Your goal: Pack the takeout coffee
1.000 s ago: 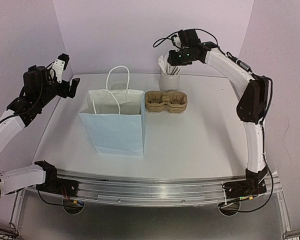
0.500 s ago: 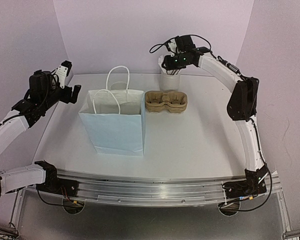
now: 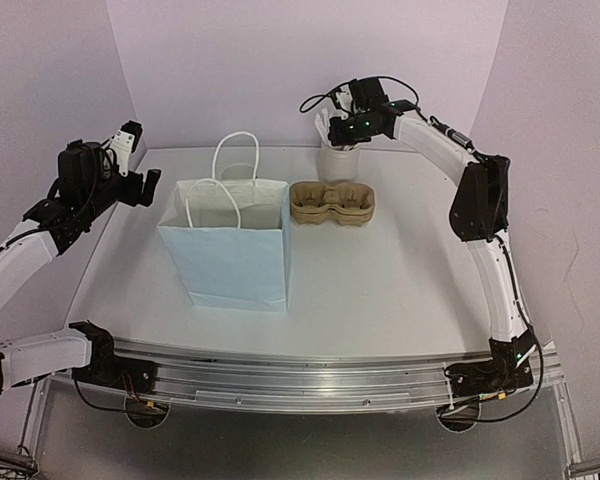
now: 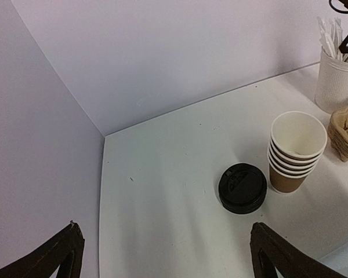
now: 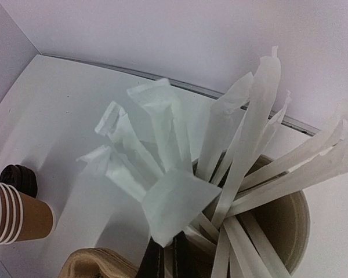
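Observation:
No lidded single cup shows in any view; the takeout coffee is out of view. My left gripper (image 3: 146, 181) hangs open and empty above the table's far left corner (image 4: 165, 258). Below and to its right lie a nested stack of brown cups (image 4: 296, 152) and a pile of black lids (image 4: 242, 189). My right gripper (image 3: 343, 128) is at the top of the white holder (image 3: 340, 159) of paper-wrapped straws. Its fingers (image 5: 168, 258) are pressed together on the end of one wrapped straw (image 5: 177, 205).
A white paper bag (image 3: 235, 245) with handles stands open left of centre. A stack of brown pulp cup carriers (image 3: 332, 202) lies to its right, in front of the straw holder (image 5: 287, 223). The cups (image 5: 14, 211) and lids (image 5: 18, 176) sit behind the bag. Purple walls enclose the table.
My right gripper has moved left and down onto the straws in the holder. My left arm dropped and shifted slightly a second ago, then held still.

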